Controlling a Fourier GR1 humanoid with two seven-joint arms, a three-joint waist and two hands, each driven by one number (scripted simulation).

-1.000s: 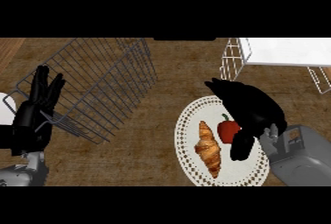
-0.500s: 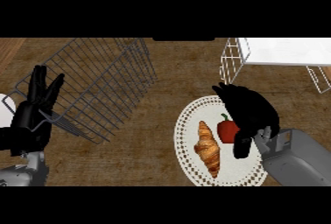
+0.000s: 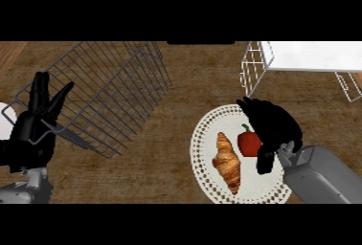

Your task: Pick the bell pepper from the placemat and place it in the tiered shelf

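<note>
At the right of the counter, the right hand (image 3: pixel 272 128) comes in over the placemat (image 3: pixel 205 143) from its grey forearm, palm down, fingers curled along the far and right sides of the bell pepper (image 3: pixel 249 143) with the thumb hanging beside it; whether it actually grips the pepper cannot be told. The pepper is red with a small green stem and sits on the right half of the white, lace-edged round placemat, just beside a croissant (image 3: pixel 228 162) that lies lengthwise to its left. Bare brown counter (image 3: pixel 176 182) runs between the placemat and the wire basket (image 3: pixel 113 95) tilted at the left. The white tiered shelf (image 3: pixel 297 60) stands at the far right edge, well apart from the pepper. The left hand (image 3: pixel 35 127) rests at the left edge, fingers straight and pointing up.
</note>
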